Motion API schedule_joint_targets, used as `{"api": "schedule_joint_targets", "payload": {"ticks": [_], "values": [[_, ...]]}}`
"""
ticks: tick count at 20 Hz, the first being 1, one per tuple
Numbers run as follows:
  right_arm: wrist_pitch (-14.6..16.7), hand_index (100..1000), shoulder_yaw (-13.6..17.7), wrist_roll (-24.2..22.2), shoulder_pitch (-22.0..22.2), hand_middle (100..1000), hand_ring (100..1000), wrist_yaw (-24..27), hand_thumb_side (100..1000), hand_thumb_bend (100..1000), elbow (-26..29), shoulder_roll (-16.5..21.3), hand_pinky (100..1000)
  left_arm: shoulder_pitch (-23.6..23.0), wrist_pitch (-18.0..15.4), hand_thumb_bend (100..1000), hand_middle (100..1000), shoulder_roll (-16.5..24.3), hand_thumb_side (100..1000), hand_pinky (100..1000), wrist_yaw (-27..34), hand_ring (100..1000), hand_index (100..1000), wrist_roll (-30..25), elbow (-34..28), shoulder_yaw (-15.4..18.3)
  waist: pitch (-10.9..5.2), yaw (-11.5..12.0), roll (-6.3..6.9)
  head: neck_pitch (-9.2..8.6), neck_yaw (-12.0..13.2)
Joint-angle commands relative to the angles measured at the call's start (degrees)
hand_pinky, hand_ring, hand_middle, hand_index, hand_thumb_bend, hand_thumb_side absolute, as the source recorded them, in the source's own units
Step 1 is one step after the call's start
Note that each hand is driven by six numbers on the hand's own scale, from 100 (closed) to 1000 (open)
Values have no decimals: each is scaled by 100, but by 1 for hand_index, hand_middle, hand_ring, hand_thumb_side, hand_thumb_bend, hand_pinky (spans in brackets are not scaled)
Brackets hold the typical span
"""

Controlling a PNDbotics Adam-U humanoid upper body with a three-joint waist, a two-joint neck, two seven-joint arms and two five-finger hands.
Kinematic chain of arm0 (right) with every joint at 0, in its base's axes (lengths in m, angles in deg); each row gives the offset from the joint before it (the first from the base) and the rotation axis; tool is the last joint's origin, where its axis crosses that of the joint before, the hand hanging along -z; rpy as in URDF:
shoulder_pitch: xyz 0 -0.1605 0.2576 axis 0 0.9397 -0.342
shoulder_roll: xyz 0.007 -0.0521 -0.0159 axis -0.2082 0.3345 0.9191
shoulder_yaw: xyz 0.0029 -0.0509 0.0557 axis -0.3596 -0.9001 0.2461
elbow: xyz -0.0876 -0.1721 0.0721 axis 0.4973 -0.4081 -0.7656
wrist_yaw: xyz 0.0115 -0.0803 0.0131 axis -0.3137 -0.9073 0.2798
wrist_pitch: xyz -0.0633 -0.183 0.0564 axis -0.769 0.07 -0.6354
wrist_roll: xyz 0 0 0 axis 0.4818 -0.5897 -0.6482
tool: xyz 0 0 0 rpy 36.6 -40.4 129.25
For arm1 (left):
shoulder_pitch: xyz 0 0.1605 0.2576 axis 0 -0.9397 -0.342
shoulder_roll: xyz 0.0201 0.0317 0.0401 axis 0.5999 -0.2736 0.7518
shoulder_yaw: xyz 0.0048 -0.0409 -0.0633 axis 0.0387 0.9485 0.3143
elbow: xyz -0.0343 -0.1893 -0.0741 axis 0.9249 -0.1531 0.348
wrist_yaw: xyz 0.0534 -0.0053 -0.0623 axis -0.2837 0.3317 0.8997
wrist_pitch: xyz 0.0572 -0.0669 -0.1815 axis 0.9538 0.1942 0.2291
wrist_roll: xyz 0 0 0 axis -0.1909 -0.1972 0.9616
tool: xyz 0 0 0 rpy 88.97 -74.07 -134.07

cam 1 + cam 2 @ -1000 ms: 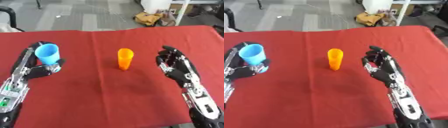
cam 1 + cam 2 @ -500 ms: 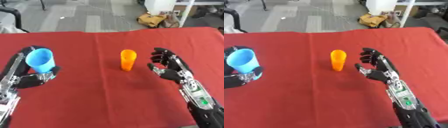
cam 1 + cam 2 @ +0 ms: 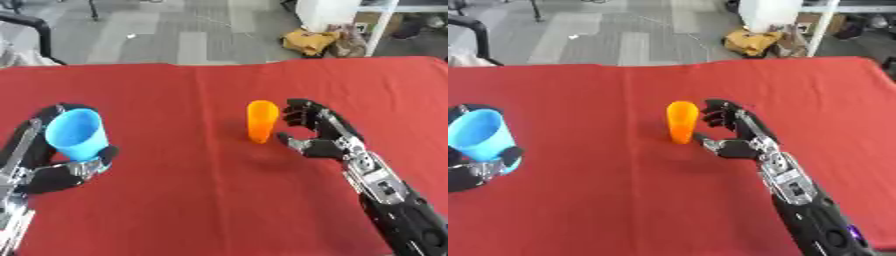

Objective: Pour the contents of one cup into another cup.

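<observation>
A blue cup (image 3: pixel 77 134) is held at the left, lifted off the red table, mouth tilted toward the camera; my left hand (image 3: pixel 63 170) is shut on it, fingers and thumb wrapped round its lower part. An orange cup (image 3: pixel 262 121) stands upright near the table's middle. My right hand (image 3: pixel 317 135) is open just to its right, fingers spread and curving toward the cup, thumb low, with a narrow gap still showing between them. I cannot see what either cup holds.
The red tablecloth (image 3: pixel 210 205) covers the whole work surface. Beyond its far edge lie a grey floor, a yellow bag (image 3: pixel 312 41) and a white stand (image 3: pixel 376 25). A dark chair edge (image 3: pixel 35 27) shows at the far left.
My left hand has raised the blue cup and tipped it toward me. My right hand has moved left, close beside the orange cup. The camera has shifted a little.
</observation>
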Motion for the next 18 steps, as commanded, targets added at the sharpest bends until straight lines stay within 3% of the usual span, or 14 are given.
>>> {"api": "schedule_joint_targets", "payload": {"ticks": [1, 18], "values": [[29, 867, -24, -56, -172, 732, 755, -65, 100, 423, -111, 153, 774, 38, 12, 528, 508, -6, 100, 385, 28, 490, 690, -60, -179, -29, -85, 46, 14, -74, -46], [134, 878, 20, 132, -373, 789, 820, -417, 100, 432, -729, 157, 832, 1, 62, 531, 509, -49, 100, 386, 41, 492, 691, -139, -260, -90, -80, 174, -7, -123, -61]]}}
